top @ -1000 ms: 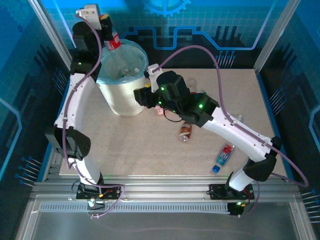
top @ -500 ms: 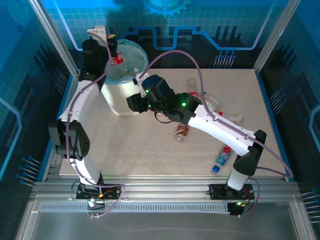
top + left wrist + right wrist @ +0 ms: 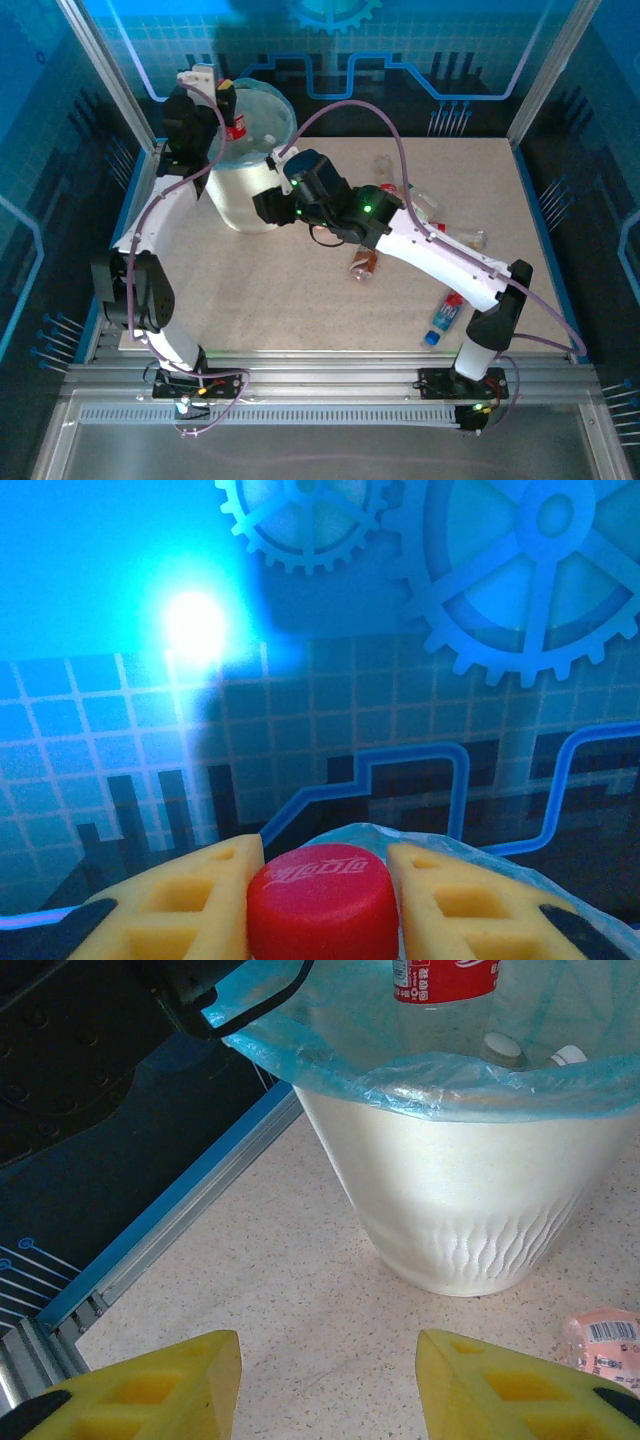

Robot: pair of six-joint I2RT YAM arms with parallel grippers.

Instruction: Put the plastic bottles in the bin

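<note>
My left gripper (image 3: 226, 103) is shut on a plastic bottle with a red label (image 3: 234, 124), which it holds upright over the left rim of the bin (image 3: 243, 195). Its yellow fingers (image 3: 190, 905) clamp the red cap (image 3: 322, 905). The bin is white and ribbed (image 3: 470, 1200) with a light-blue bag liner; white-capped bottles (image 3: 505, 1048) lie inside, and the held bottle's red label (image 3: 440, 975) hangs above them. My right gripper (image 3: 328, 1390) stands open above bare table next to the bin's base, nothing between its fingers. It sits right of the bin (image 3: 265, 205).
On the table lie a brown bottle (image 3: 365, 263), a blue-labelled bottle (image 3: 447, 315) near the front right, and clear bottles (image 3: 425, 205) behind the right arm. A pink-labelled bottle (image 3: 605, 1340) lies right of my right gripper. The table's left edge rail (image 3: 150, 1250) runs close by.
The left gripper has lowered the red-labelled bottle toward the bin's mouth. The right arm swung left toward the bin's base, then held still.
</note>
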